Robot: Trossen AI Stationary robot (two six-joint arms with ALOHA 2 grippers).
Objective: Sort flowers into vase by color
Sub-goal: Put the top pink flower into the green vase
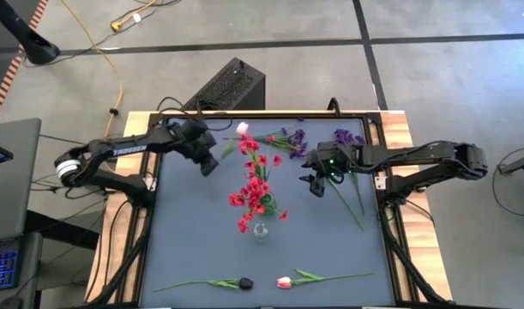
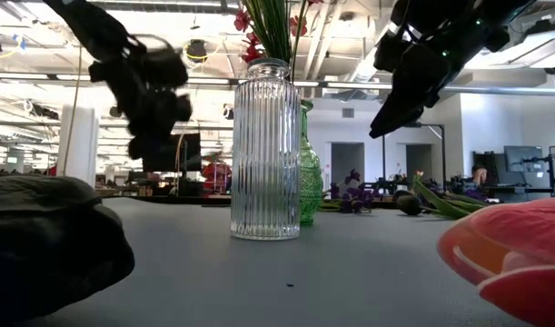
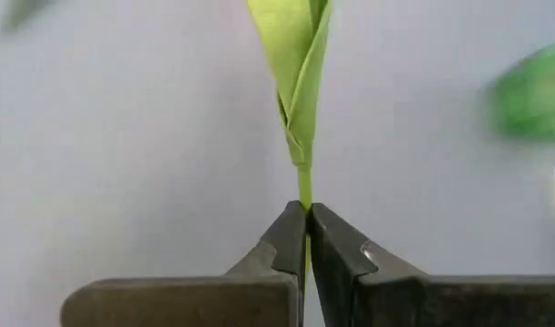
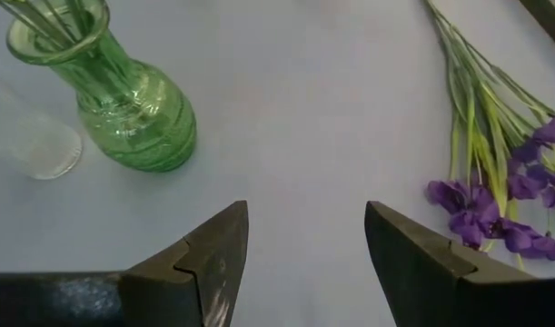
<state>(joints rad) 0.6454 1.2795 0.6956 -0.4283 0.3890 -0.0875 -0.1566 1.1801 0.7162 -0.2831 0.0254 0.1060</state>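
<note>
My left gripper (image 1: 212,165) hangs above the table's far left part, shut on a pink-white tulip whose blossom (image 1: 242,129) points toward the far edge. My right gripper (image 4: 304,213) is open and touches nothing. It hovers right of the vases, over bare table. A clear ribbed vase (image 2: 265,150) stands upright and is empty. A green vase (image 4: 136,109) stands just behind it with stems inside. Purple clusters (image 1: 289,142) and loose purple flowers (image 4: 495,209) lie flat near the far edge. A dark tulip (image 1: 244,283) and a pink tulip (image 1: 284,281) lie by the near edge. My left gripper pinches the tulip's thin green stem (image 3: 304,186) between its two fingers, just below the point where the folded leaf (image 3: 297,54) wraps it. The stem runs straight on ahead of the fingertips. In the low view the gripper is well above the table.
Long green stems (image 1: 347,202) lie slanting on the mat below the right gripper. The mat (image 1: 193,240) shows bare blue on the left and in the middle right. A black box (image 1: 231,86) sits beyond the far edge. Cables run along both side rails.
</note>
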